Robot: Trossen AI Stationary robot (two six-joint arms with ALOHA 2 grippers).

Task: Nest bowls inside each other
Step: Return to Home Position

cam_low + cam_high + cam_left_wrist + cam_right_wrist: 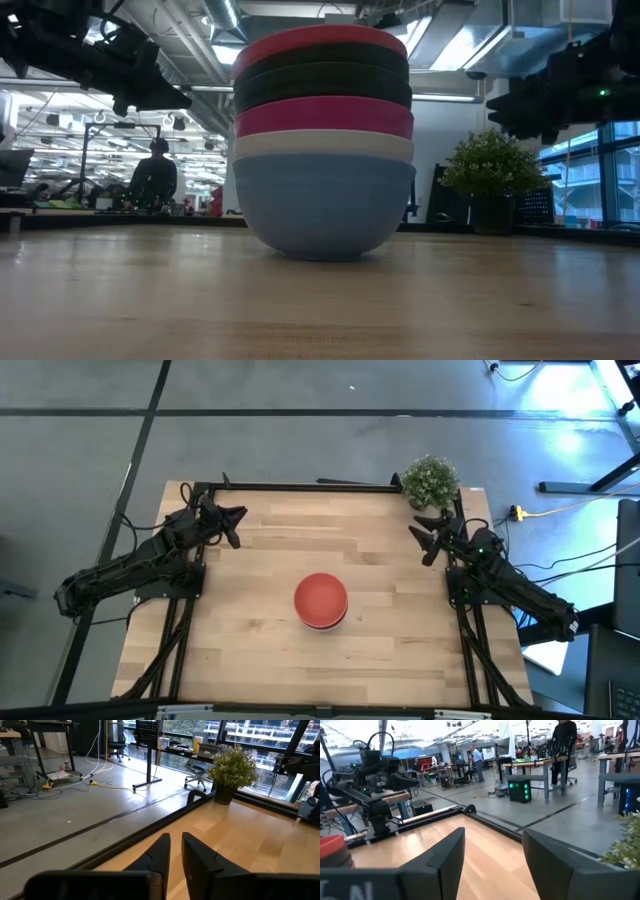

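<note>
1. Six bowls (pixel 322 150) are sitting nested in one stack near the middle of the table (pixel 250 650), well apart from both arms.
2. One blue bowl (pixel 323 205) is resting on the wood at the bottom, and one white bowl (pixel 323 146) is sitting in it.
3. One pink bowl (pixel 323 117) is showing as a band above the white one, and two black bowls (pixel 322 88) are showing as two dark rims above that.
4. One red bowl (pixel 321 598) is lying on top, covering nearly the whole stack when seen from above.
5. One left gripper (pixel 236 526) is hanging over the far left part of the table. Its fingers (pixel 159 855) are standing with only a narrow gap between them and are gripping nothing.
6. One right gripper (pixel 422 543) is hanging over the far right part of the table. Its fingers (pixel 447 852) are about half open and are holding nothing.
7. One potted plant (pixel 430 480) is standing at the far right corner of the table, just beside the right gripper.
8. One person (pixel 153 178) is standing in the room beyond the table, seen as a dark shape in the low view.
</note>
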